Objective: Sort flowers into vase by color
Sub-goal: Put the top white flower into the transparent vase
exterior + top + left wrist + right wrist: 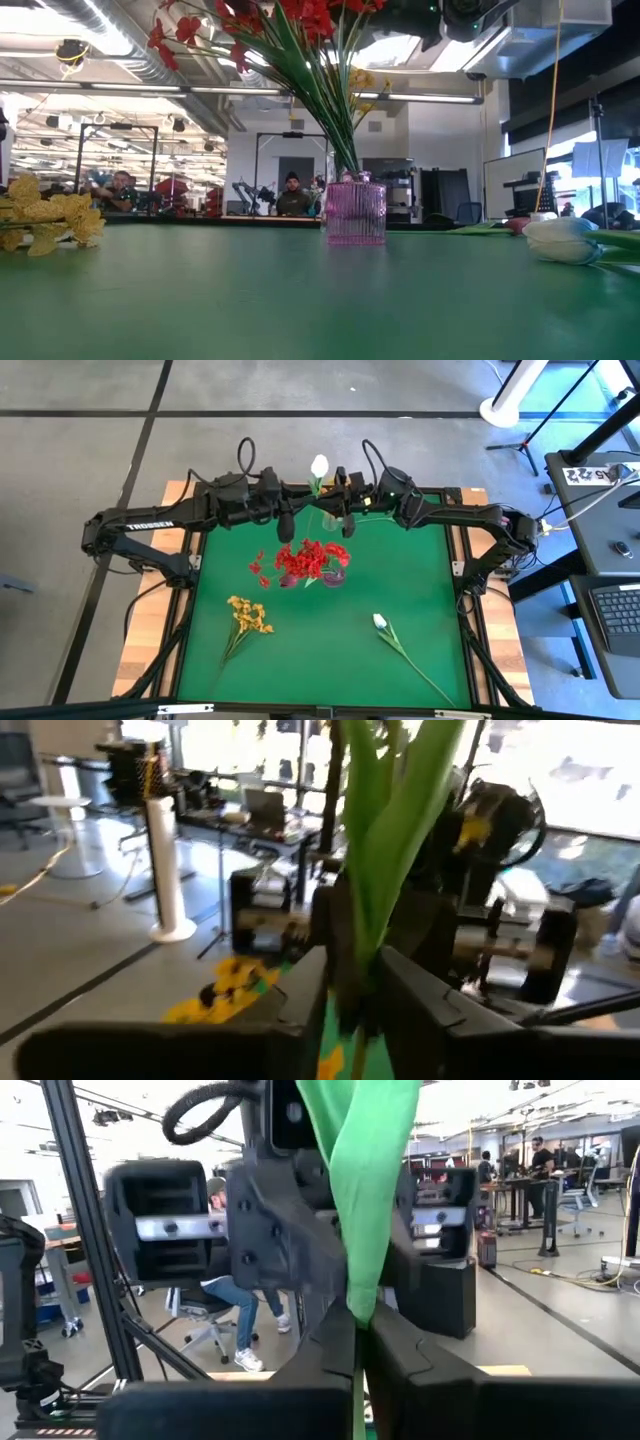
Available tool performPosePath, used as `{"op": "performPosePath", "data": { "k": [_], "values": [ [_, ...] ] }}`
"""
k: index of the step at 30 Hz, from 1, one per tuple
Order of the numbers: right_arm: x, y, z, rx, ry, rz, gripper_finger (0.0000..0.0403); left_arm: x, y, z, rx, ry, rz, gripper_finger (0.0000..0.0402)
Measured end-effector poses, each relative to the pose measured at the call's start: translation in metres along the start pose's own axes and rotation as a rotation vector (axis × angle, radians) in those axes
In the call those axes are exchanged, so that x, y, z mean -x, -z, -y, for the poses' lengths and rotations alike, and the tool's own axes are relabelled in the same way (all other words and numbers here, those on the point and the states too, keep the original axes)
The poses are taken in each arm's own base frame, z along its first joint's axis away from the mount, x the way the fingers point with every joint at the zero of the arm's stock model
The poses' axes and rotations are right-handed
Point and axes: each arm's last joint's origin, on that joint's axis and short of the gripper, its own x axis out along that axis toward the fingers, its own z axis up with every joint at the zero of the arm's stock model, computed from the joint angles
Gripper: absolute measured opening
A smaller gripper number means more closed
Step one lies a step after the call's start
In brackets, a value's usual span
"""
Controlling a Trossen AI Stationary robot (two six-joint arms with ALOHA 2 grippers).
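A big robot lab or workshop, most likely. Bare grey concrete floor [300,390] with dark lines. Long ceiling lights [90,88] and pipes overhead. More robot rigs on black frames [285,140] far back. People sitting at desks [292,195], one on an office chair [215,1330]. A laptop [618,610] on a side table. Camera stands and loose cables [560,405] around.
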Motion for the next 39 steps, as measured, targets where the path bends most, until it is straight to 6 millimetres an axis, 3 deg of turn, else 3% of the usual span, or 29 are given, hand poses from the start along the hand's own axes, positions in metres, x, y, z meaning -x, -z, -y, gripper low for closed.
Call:
{"op": "performPosePath", "data": {
  "k": [9, 20, 30, 39],
  "values": [
    [0.023, -0.029, 0.013, 0.041, 0.044, 0.045, 0.0004, 0.025, -0.008, -0.005, -0.09, -0.173, -0.006, 0.0143],
    [0.069, -0.072, 0.024, 0.113, 0.09, 0.054, 0.0002, 0.053, -0.008, -0.021, -0.141, -0.283, -0.106, 0.0152],
    [0.115, -0.11, 0.029, 0.181, 0.117, 0.099, 0.0001, 0.052, -0.007, -0.034, -0.14, -0.34, -0.138, 0.0152],
    [0.144, -0.12, 0.045, 0.218, 0.232, 0.077, 0.0001, 0.052, -0.007, -0.042, -0.138, -0.369, -0.148, 0.0152]
  ]
}}
